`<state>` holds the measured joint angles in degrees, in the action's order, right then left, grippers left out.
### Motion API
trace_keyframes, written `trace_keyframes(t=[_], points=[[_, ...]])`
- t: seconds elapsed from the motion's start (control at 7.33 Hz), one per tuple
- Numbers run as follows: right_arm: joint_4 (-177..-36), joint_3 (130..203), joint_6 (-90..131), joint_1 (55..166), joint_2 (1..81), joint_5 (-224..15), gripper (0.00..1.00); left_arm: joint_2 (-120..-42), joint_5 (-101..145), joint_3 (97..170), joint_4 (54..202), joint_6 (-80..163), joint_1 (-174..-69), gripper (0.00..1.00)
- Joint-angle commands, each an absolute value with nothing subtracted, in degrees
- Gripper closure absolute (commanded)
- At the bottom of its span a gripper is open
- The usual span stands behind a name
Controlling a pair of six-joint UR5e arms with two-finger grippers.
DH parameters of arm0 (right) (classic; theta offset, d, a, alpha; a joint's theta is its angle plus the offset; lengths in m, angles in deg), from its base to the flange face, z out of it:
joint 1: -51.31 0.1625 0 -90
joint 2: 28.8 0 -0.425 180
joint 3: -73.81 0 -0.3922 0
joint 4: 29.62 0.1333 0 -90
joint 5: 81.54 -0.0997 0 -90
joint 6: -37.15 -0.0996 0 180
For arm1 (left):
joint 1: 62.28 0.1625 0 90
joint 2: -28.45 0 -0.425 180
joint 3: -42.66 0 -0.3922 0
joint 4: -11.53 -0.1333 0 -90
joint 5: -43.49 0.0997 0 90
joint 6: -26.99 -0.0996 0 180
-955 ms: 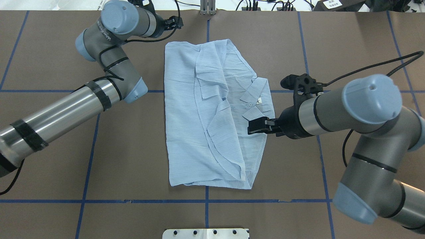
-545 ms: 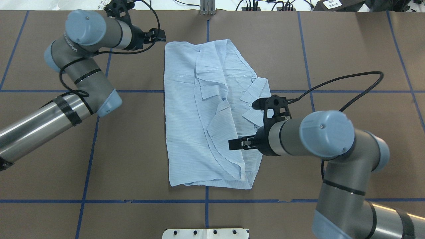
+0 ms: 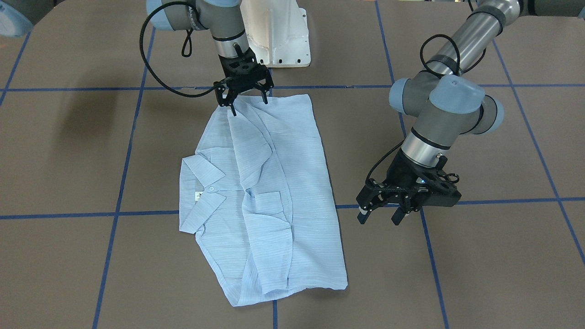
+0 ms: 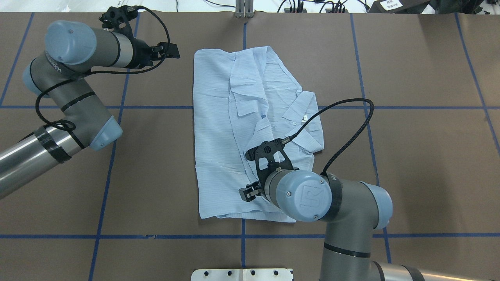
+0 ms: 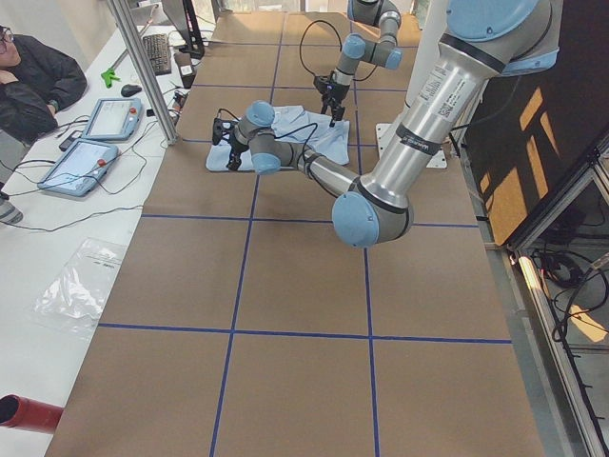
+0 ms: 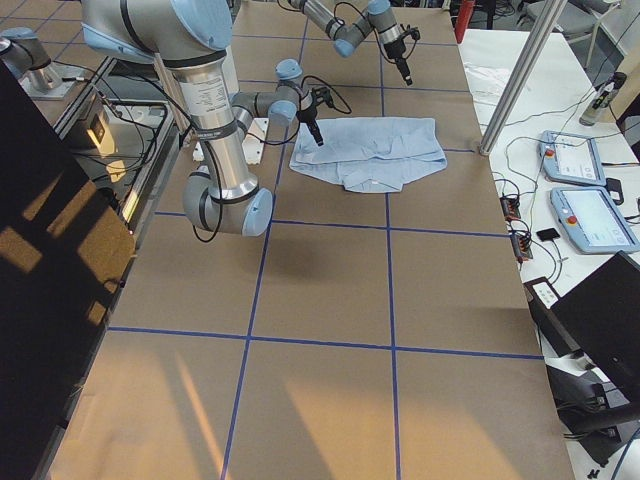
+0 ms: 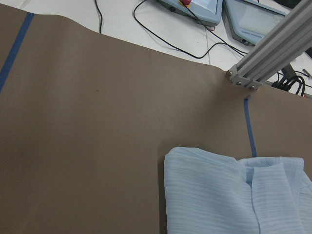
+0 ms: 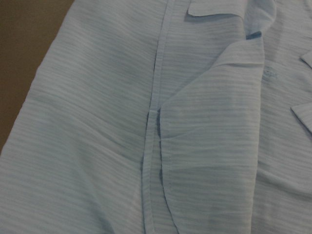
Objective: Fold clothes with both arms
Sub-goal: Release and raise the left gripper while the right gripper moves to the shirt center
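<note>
Two arms work one garment, and neither holds it. Nearest the robot's base, the right arm bends over the near end of the shirt. Its jaws are spread with nothing between them, their tips at the cloth's near edge; whether they touch it cannot be told. The shirt lies flat at mid-worktop as a rough rectangle running from near to far. Its collar points to the robot's right, and loose panels are lapped over the buttoned front. Farther off, the left arm hangs over bare worktop near the shirt's far left corner, clear of the cloth. Its jaws are released and empty. An aluminium post stands beyond the far edge. Assessment: the side folds appear made, though the layers sit rumpled and uneven along the middle. The lengthwise fold into a compact stack appears outstanding. Both arms seem placed to take opposite ends, and no grasp is made yet.
</note>
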<state>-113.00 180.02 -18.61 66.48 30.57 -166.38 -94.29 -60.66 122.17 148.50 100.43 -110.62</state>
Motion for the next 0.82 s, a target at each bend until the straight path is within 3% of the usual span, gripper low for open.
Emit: trace_keyframes(t=[0.0,0.68], points=[[-113.6,177.9,-15.2,66.1,30.4,-165.1,0.0,-94.2,-60.7,122.3,148.5,101.0,-110.4,0.01],[-114.8,175.5,-15.0,64.2,30.6,-165.1,0.0,-94.2,-60.7,122.3,148.4,101.2,-110.1,0.01]])
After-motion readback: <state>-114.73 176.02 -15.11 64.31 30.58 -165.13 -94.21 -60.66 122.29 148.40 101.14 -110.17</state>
